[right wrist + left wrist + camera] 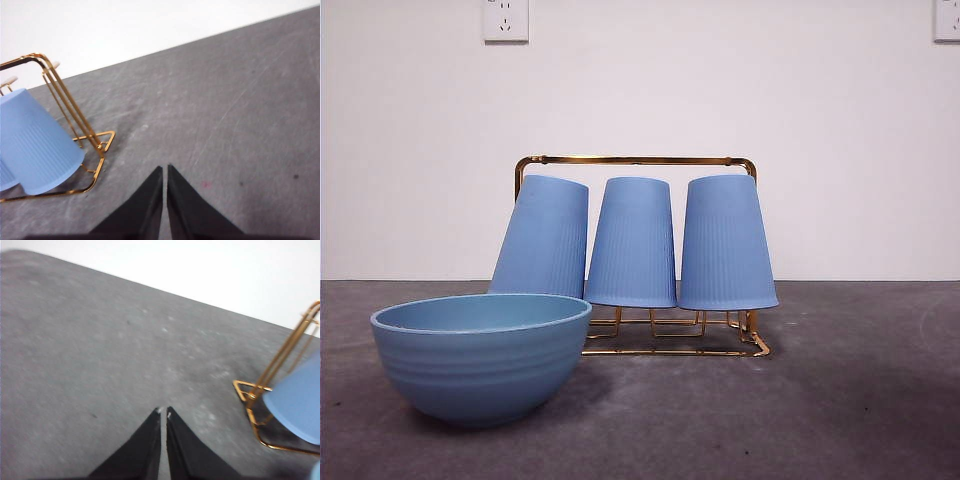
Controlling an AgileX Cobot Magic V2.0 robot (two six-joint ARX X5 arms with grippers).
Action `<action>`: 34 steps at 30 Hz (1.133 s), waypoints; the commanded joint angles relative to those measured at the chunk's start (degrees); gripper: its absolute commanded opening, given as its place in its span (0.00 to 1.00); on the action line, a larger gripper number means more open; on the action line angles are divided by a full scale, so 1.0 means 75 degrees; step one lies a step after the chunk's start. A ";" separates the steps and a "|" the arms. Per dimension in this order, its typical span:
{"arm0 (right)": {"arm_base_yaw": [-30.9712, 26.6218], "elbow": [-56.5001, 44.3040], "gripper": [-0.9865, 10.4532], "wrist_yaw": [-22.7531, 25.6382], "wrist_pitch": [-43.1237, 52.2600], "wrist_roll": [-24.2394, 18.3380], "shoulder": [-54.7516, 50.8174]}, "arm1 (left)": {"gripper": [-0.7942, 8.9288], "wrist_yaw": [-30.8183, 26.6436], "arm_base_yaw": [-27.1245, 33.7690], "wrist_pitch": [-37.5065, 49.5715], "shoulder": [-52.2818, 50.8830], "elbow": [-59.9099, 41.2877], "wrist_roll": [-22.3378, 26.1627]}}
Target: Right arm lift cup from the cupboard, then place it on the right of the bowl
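Three cups (633, 242) (inverted) on cupboard (636, 160)

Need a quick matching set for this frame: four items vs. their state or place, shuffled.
Items:
1. leftmost cup
2. bowl
3. cupboard
4. right tool

States:
A. gold wire frame behind the cups
B. shut, over bare table beside the rack
C. upside down, leaning
D. upright on the table, in front of the rack

Pairs: 1-C, 2-D, 3-A, 4-B
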 commanded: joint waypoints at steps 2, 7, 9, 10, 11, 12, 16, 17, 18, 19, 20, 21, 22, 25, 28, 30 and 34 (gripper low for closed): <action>0.0026 0.0495 0.10 -0.0032 -0.0242 0.0589 0.0009 | 0.10 0.0076 -0.0125 -0.0017 0.0207 0.0493 -0.0577; 0.0029 0.1349 0.10 -0.0041 -0.0443 0.1000 0.0289 | 0.10 0.0079 -0.0259 -0.0026 0.0755 0.1131 -0.0874; 0.0032 0.1781 0.10 -0.0070 -0.0606 0.1046 0.0498 | 0.10 0.0085 -0.0332 -0.0023 0.1070 0.1460 -0.0994; 0.0032 0.1990 0.10 -0.0114 -0.0691 0.1043 0.0618 | 0.10 0.0093 -0.0361 -0.0029 0.1215 0.1617 -0.1026; 0.0032 0.2244 0.10 -0.0227 -0.0799 0.1040 0.0769 | 0.10 0.0105 -0.0399 -0.0029 0.1419 0.1842 -0.1023; 0.0032 0.2430 0.10 -0.0306 -0.0903 0.1037 0.0886 | 0.10 0.0105 -0.0431 -0.0032 0.1574 0.2020 -0.1020; 0.0032 0.3232 0.10 -0.0842 -0.1469 0.0866 0.1460 | 0.10 0.0286 -0.0583 -0.0169 0.2381 0.2932 -0.0988; 0.0032 0.3418 0.10 -0.0976 -0.1632 0.0796 0.1600 | 0.10 0.0391 -0.0621 -0.0254 0.2614 0.3182 -0.0968; 0.0035 0.3625 0.10 -0.1122 -0.1810 0.0699 0.1763 | 0.10 0.0545 -0.0659 -0.0347 0.2833 0.3421 -0.0918; 0.0041 0.3786 0.10 -0.1262 -0.1932 0.0597 0.1891 | 0.10 0.0688 -0.0694 -0.0437 0.3028 0.3634 -0.0863; 0.0067 0.3975 0.10 -0.1440 -0.2055 0.0460 0.2037 | 0.10 0.0927 -0.0743 -0.0586 0.3302 0.3911 -0.0752; 0.0108 0.4141 0.10 -0.1620 -0.2151 0.0321 0.2171 | 0.10 0.1081 -0.0784 -0.0702 0.3494 0.4100 -0.0694; 0.0149 0.4284 0.10 -0.1769 -0.2224 0.0189 0.2291 | 0.10 0.1259 -0.0831 -0.0810 0.3687 0.4284 -0.0650; 0.0323 0.4689 0.10 -0.2244 -0.2448 -0.0195 0.2667 | 0.10 0.1845 -0.1017 -0.1102 0.4264 0.4797 -0.0452; 0.0533 0.5068 0.10 -0.2463 -0.2853 -0.0589 0.3025 | 0.10 0.2317 -0.1265 -0.1279 0.4779 0.5196 -0.0265; 0.0702 0.5301 0.10 -0.2626 -0.3188 -0.0927 0.3270 | 0.10 0.2611 -0.1448 -0.1434 0.5082 0.5438 -0.0149; 0.1078 0.5712 0.10 -0.2696 -0.3835 -0.1617 0.3783 | 0.10 0.3270 -0.1792 -0.1920 0.5654 0.5893 0.0125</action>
